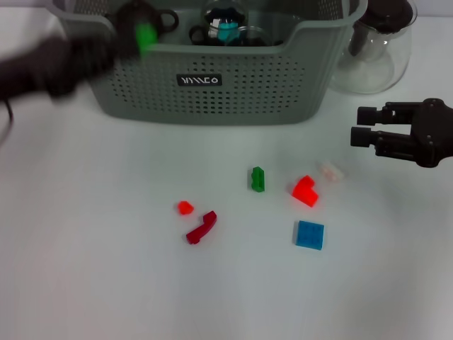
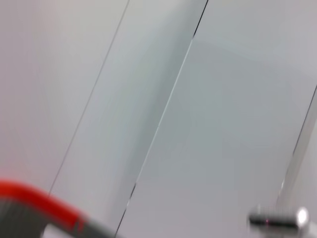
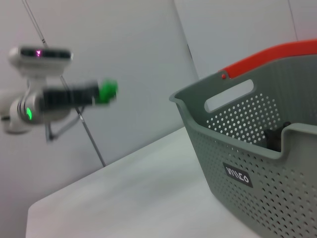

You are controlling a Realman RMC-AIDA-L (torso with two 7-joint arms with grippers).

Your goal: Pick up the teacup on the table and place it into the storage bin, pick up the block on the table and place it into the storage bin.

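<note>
The grey-green perforated storage bin [image 1: 212,85] stands at the back of the white table; it also shows in the right wrist view [image 3: 257,148]. My left gripper [image 1: 145,35] is motion-blurred over the bin's left rim and is shut on a bright green block [image 1: 146,34], also seen in the right wrist view [image 3: 106,90]. Dark items and a teal-topped clear glass piece [image 1: 228,28] lie inside the bin; I cannot tell whether that is the teacup. My right gripper [image 1: 356,125] hovers open and empty at the right, above the table.
Loose blocks lie on the table: green [image 1: 257,179], orange-red [image 1: 305,190], small orange [image 1: 185,207], dark red curved [image 1: 202,227], blue square [image 1: 310,234], pale one [image 1: 330,170]. A clear glass pitcher [image 1: 375,53] stands right of the bin.
</note>
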